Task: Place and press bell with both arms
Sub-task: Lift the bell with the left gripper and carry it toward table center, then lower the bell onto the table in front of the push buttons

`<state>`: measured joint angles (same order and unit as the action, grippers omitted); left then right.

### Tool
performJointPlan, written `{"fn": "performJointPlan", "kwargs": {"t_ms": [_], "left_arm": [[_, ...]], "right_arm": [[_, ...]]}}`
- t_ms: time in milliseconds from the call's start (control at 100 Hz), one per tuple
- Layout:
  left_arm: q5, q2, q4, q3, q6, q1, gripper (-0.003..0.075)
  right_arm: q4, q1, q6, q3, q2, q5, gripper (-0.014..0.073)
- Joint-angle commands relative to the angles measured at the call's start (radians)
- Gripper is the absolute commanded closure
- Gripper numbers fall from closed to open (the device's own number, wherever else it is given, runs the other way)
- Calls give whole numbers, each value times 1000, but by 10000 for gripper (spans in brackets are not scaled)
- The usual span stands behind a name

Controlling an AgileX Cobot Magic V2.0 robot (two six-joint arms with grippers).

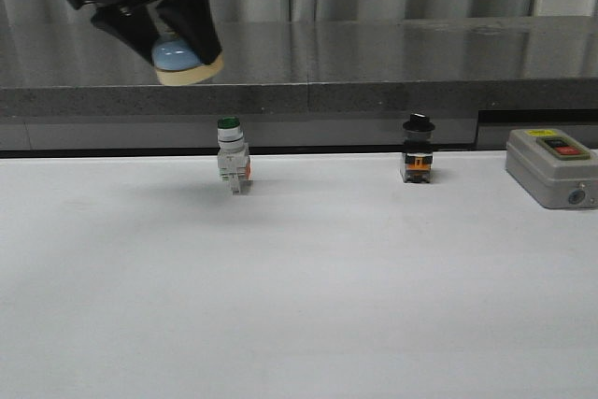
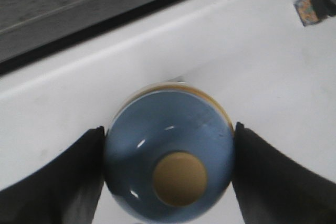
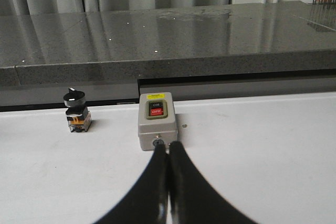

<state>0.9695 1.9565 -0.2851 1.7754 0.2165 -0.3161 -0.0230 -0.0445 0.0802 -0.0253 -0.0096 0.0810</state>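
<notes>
From the front, the left gripper [image 1: 187, 49] holds the bell [image 1: 184, 61] high above the white table [image 1: 308, 287], left of the green-capped switch [image 1: 231, 158]; lower it level onto bare surface. The left wrist view shows fingers [image 2: 63, 182] clamping the blue dome. The right gripper [image 3: 168, 182], fingers together, faces the grey button box [image 3: 156, 120].

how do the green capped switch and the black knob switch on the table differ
The green capped switch has a white body and a round green cap; the black knob switch has a dark body with an orange patch and a black knob. The green capped one stands on the robot's left, the black knob one to its right, nearer the grey box. Both stand upright on the white table.
</notes>
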Motion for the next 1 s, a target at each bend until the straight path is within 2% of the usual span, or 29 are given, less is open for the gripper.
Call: {"fn": "performJointPlan", "kwargs": {"t_ms": [0, 140, 550, 780, 990], "left_arm": [[-5, -65, -34, 39, 8, -57, 471], [-7, -62, -13, 39, 8, -147, 471], [14, -9, 108, 39, 8, -310, 471], [24, 77, 145, 39, 8, -369, 471], [-21, 149, 147, 39, 8, -369, 466]], "right_arm": [[3, -7, 3, 14, -20, -81, 655], [3, -7, 3, 14, -20, -81, 655], [3, -7, 3, 14, -20, -81, 655], [3, -7, 3, 14, -20, -81, 655], [3, -7, 3, 14, -20, -81, 655]]}}
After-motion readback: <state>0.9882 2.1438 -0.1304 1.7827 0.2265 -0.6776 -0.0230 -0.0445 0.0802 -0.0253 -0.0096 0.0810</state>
